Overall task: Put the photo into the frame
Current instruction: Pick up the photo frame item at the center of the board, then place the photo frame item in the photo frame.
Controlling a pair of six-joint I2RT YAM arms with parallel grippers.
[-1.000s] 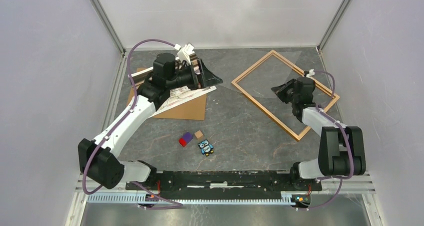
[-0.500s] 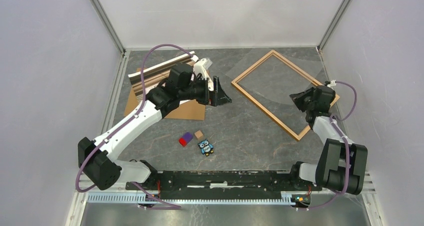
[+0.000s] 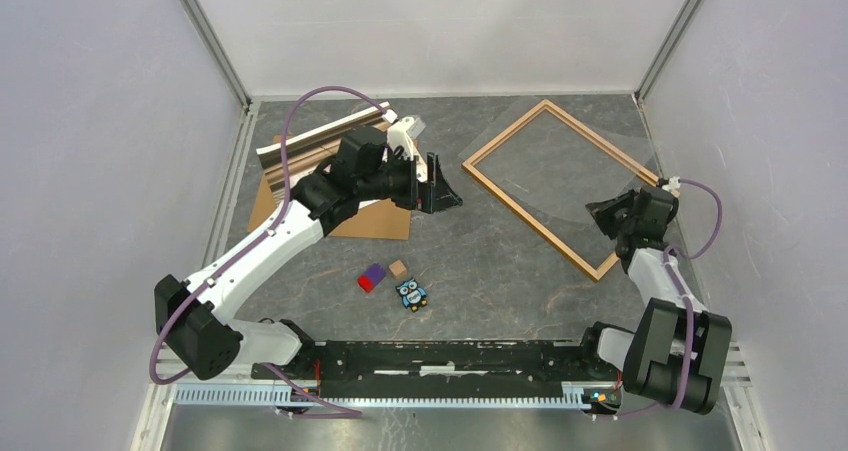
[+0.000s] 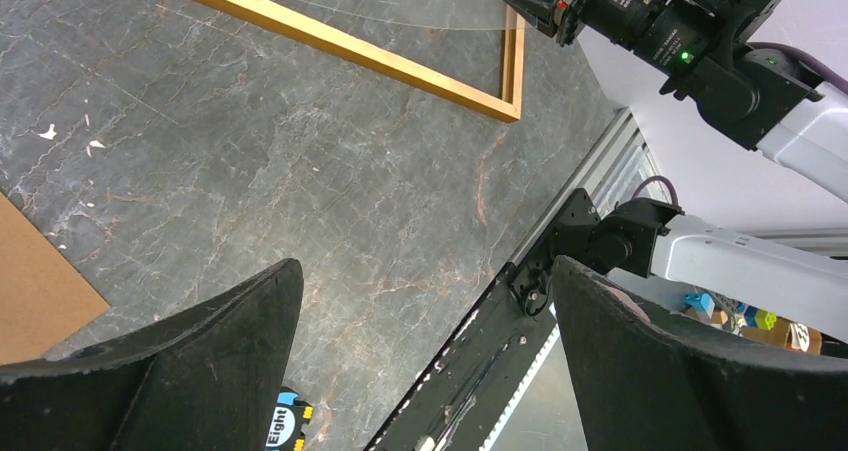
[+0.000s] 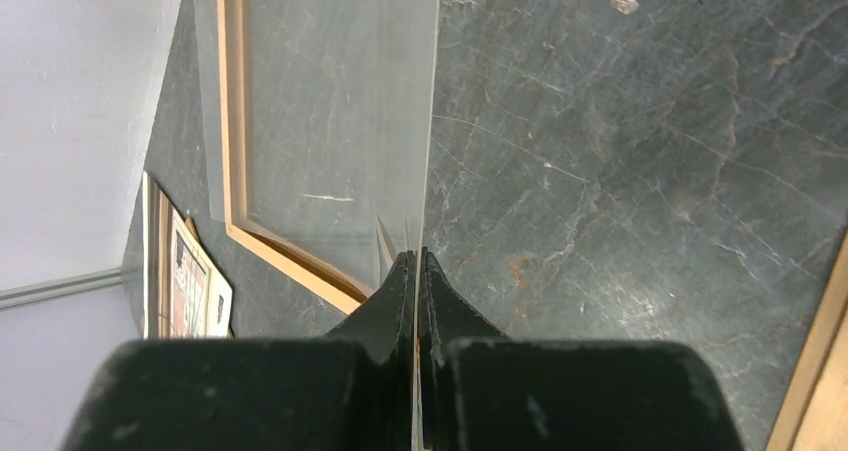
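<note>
Right jaws clamping edge of clear sheet (image 5: 340, 121) lying across frame (image 3: 530, 217); left jaws gaping empty, hovering above desk (image 4: 300, 171)

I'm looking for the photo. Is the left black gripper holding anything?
No, the left gripper is wide open with nothing between its fingers.

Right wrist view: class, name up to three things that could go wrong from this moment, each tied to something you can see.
1. The right gripper pinches the clear sheet only at its thin edge, and the sheet bows, so it may slip out or kink.
2. The clear sheet overlaps the frame, so pulling it away could drag the frame askew.
3. The left gripper is open and empty, away from the photo, so nothing steadies the frame.
</note>
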